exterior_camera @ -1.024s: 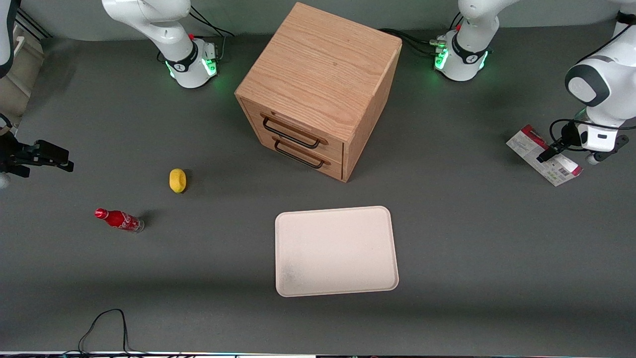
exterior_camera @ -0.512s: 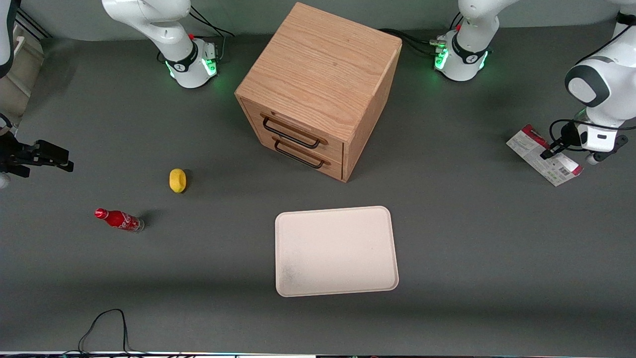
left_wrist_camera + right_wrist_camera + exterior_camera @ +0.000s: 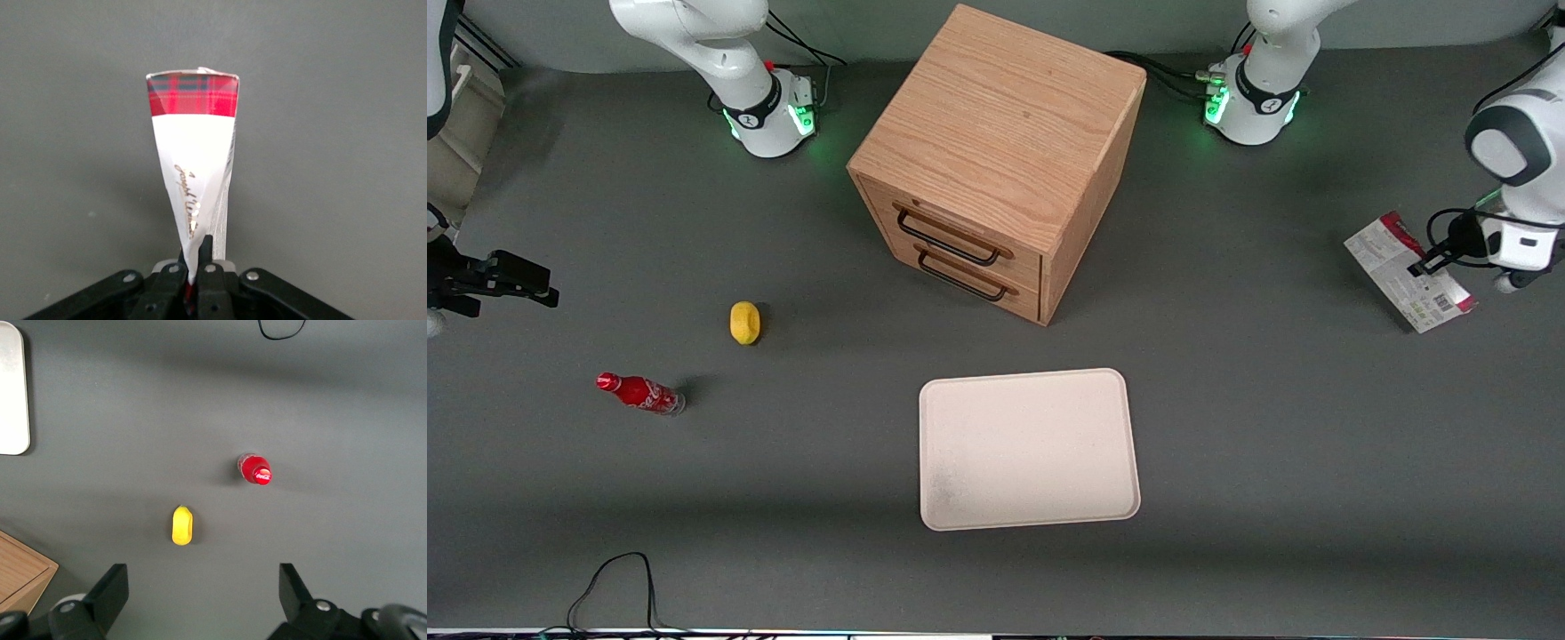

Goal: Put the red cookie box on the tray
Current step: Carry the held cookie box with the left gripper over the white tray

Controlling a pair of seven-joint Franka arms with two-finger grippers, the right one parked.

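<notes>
Grey desk (image 3: 1272, 400), tray (image 3: 1029, 449) near front edge. Gripper (image 3: 1421, 264) at working arm's end, jaws pinching red cookie box (image 3: 1400, 276) edge. Box looks light, thin, bendy; may swing.

Even, soft overhead light falls on the matte dark-grey counter (image 3: 1272, 427). The wooden two-drawer cabinet (image 3: 996, 160) casts a faint shadow toward 5 o'clock. No glare; focus is sharp.

The left arm's tool (image 3: 192, 283) sits at the counter's working-arm end, clamped on the thin red-edged cookie box (image 3: 195, 167).
</notes>
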